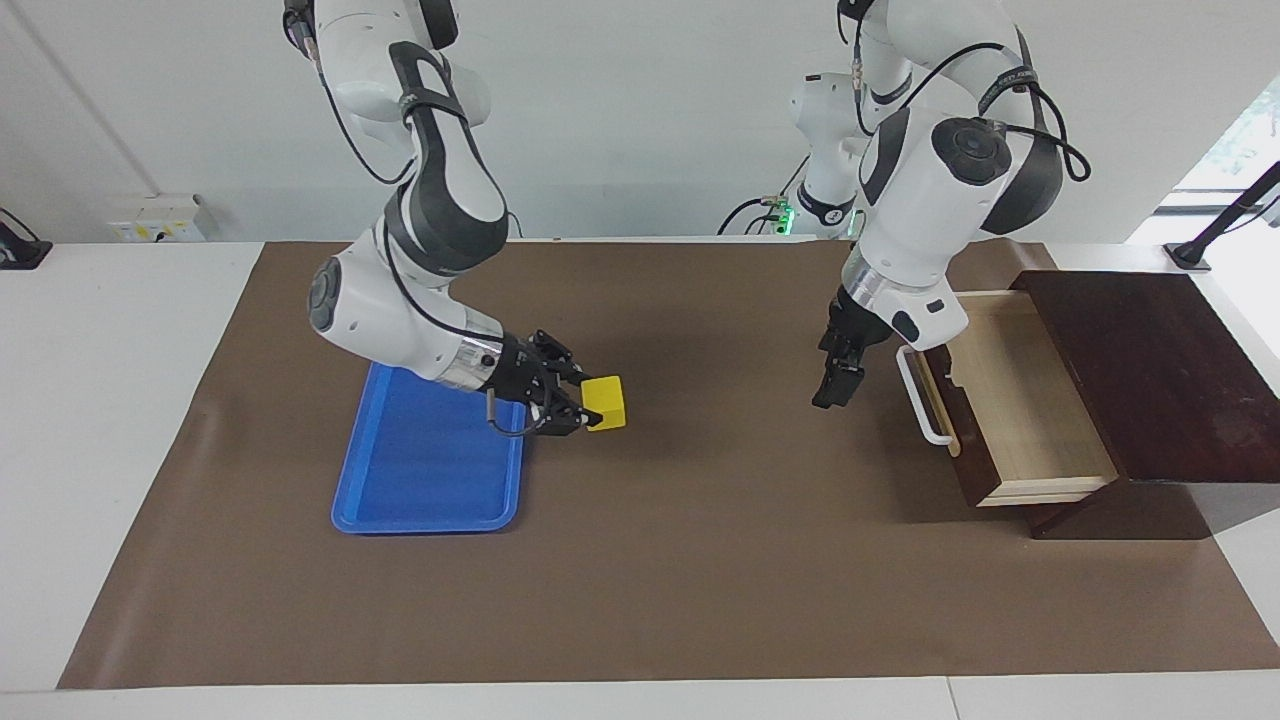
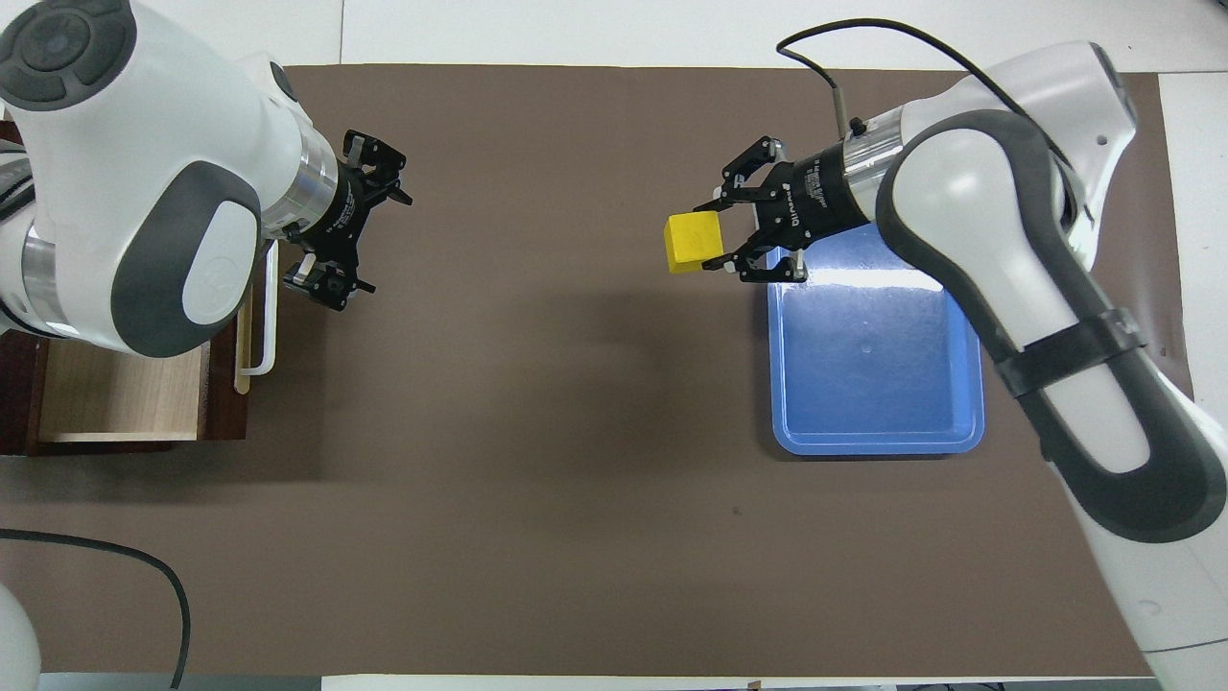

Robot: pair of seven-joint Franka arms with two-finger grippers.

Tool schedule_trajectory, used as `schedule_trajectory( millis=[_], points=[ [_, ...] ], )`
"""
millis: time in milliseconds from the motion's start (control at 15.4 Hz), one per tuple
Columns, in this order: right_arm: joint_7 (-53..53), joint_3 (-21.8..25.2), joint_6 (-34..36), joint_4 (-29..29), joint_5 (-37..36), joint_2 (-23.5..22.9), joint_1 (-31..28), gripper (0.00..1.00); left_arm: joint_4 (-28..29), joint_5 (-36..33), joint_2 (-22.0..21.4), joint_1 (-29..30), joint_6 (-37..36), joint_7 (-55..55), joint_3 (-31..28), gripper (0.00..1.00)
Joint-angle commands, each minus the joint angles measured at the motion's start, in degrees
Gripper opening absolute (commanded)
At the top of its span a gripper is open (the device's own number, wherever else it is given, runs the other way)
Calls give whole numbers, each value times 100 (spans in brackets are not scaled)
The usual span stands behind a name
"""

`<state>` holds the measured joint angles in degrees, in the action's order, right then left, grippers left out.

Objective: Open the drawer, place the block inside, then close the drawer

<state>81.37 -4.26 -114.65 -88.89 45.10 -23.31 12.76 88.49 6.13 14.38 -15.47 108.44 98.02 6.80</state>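
Note:
The yellow block (image 1: 606,402) is gripped by my right gripper (image 1: 585,405), which holds it well above the brown mat beside the blue tray's corner. It also shows in the overhead view (image 2: 693,243), between that gripper's (image 2: 718,235) fingertips. The drawer (image 1: 1020,405) of the dark wooden box (image 1: 1130,370) stands pulled out at the left arm's end of the table, its pale interior empty. My left gripper (image 1: 835,388) hangs open and empty over the mat in front of the white handle (image 1: 925,400), apart from it. The overhead view shows this gripper (image 2: 387,242), the handle (image 2: 269,321) and the drawer (image 2: 115,393) too.
An empty blue plastic tray (image 1: 420,470) lies on the mat at the right arm's end, also in the overhead view (image 2: 873,384). The brown mat (image 1: 700,560) covers most of the white table.

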Motion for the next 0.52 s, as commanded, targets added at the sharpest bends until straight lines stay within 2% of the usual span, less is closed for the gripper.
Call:
schedule_trajectory(
  millis=[0, 195, 455],
  points=[
    [318, 21, -329, 4, 131, 28, 323, 0, 343, 99, 29, -552, 554, 1637, -74, 100],
    [476, 21, -505, 39, 113, 28, 631, 0, 370, 274, 38, -816, 765, 2598, -65, 100],
    [512, 21, -603, 39, 113, 28, 763, 0, 388, 292, 125, -1125, 976, 2800, -65, 100]
  ],
)
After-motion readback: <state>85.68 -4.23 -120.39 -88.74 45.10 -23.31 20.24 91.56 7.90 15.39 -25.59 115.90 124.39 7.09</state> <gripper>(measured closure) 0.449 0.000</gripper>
